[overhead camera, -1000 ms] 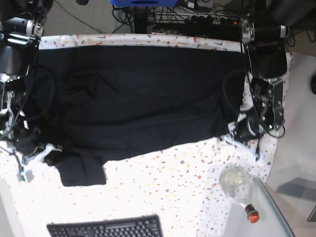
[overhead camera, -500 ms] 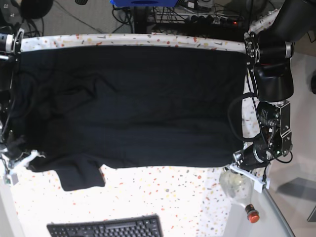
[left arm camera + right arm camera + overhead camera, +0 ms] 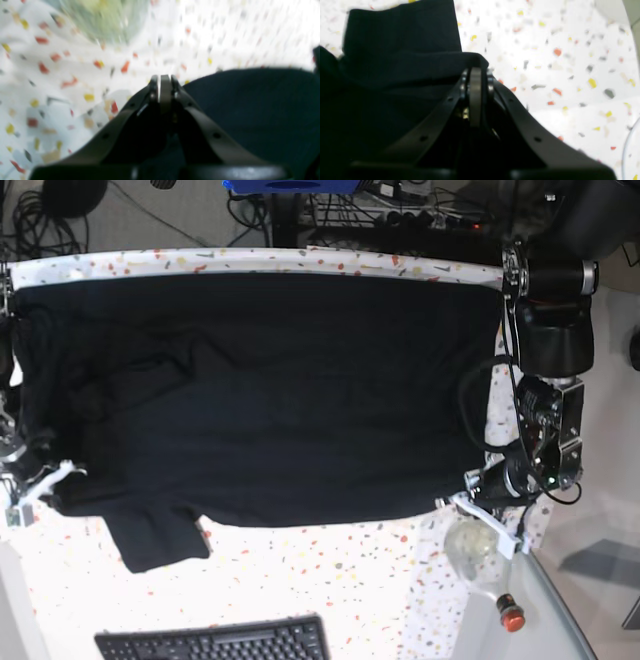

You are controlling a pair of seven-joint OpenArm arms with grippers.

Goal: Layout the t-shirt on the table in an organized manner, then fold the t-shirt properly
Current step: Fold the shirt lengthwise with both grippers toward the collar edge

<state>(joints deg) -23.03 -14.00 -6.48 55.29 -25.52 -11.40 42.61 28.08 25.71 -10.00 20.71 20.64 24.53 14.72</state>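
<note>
The black t-shirt point(image 3: 270, 390) lies spread wide across the speckled table point(image 3: 340, 580), with one sleeve point(image 3: 160, 535) hanging toward the keyboard. My left gripper point(image 3: 458, 501) is at the shirt's front right corner. In the left wrist view that gripper point(image 3: 162, 78) is shut, the t-shirt point(image 3: 250, 107) running under its fingers. My right gripper point(image 3: 45, 480) is at the front left corner. In the right wrist view it point(image 3: 475, 71) is shut on a raised fold of the t-shirt point(image 3: 395, 75), and the sleeve point(image 3: 400, 30) lies beyond.
A clear glass vessel point(image 3: 475, 545) stands just in front of the left gripper; it shows blurred in the left wrist view point(image 3: 105, 17). A small red-capped item point(image 3: 511, 617) lies nearby. A black keyboard point(image 3: 215, 642) sits at the front edge. Cables and gear crowd the back.
Both grippers have drawn apart, the left one also toward the front, taking the shirt's front edge with them. The cloth now lies wider and flatter. The left gripper has since eased back a little.
</note>
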